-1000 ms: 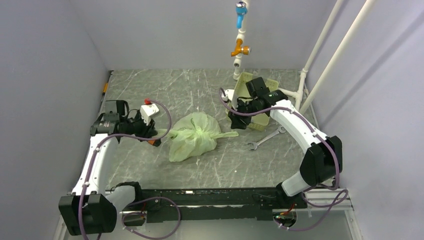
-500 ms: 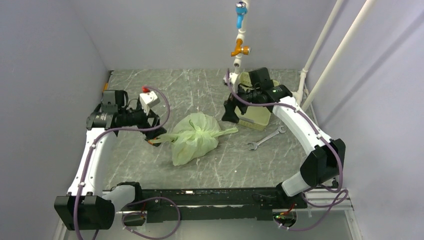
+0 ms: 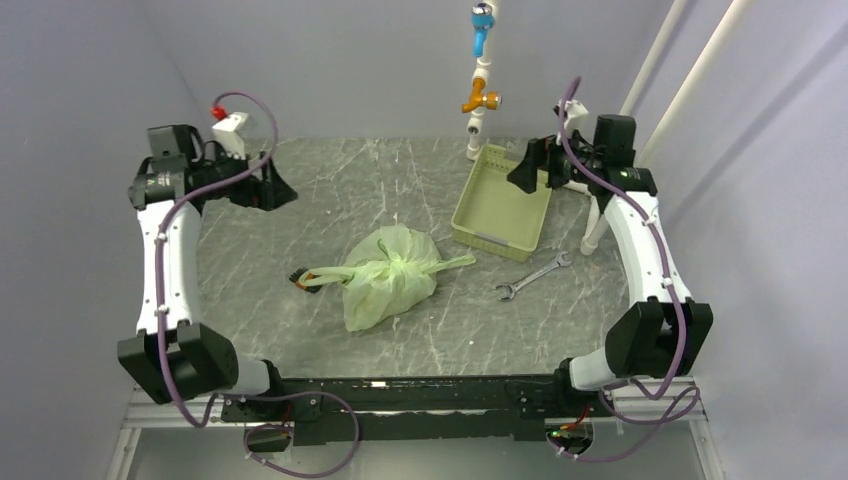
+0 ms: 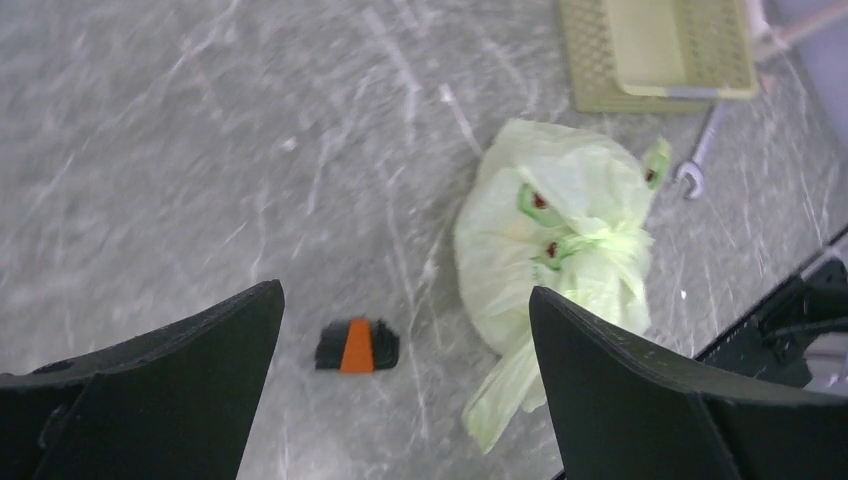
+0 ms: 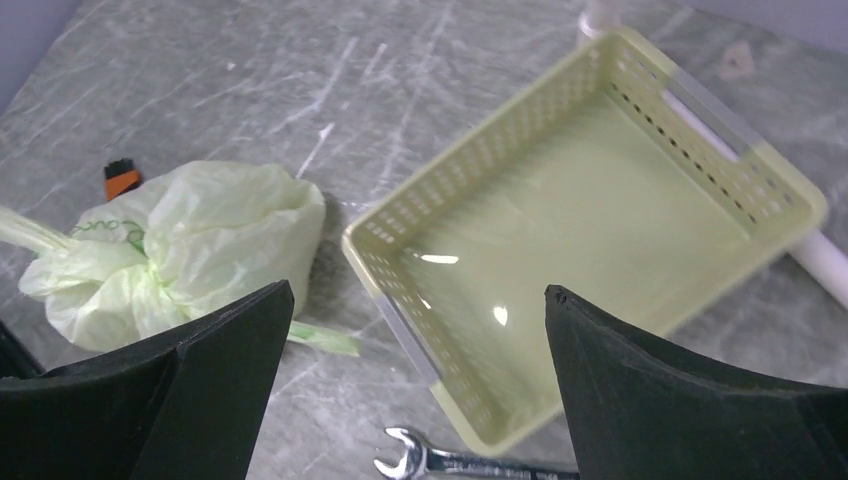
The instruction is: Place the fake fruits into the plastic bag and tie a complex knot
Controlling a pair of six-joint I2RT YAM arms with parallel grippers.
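The plastic bag (image 3: 390, 278) lies bunched in the middle of the table, pale yellow-green, its handles tied in a knot (image 3: 386, 264) on top with loose ends sticking out left and right. The fake fruits are hidden; none shows outside the bag. My left gripper (image 3: 275, 188) hangs high at the back left, open and holding nothing, well away from the bag (image 4: 560, 230). My right gripper (image 3: 520, 172) is raised at the back right over the tray, open with nothing in it too. Between the left fingers (image 4: 405, 292) the table shows, with the small orange-and-black block and the bag's edge; between the right ones (image 5: 420, 292), the tray. The bag (image 5: 200, 240) sits to their left.
A pale green perforated tray (image 3: 495, 240) stands right of the bag, nothing in it. A steel wrench (image 3: 530, 277) lies just in front of it. A small orange-and-black block (image 3: 300, 278) rests against the bag's left end. White pipes with valves (image 3: 481, 95) rise at the back.
Both grippers opened, let go of the bag's ends and rose away, the left to the back left, the right to the back right. The bag stays knotted in place.
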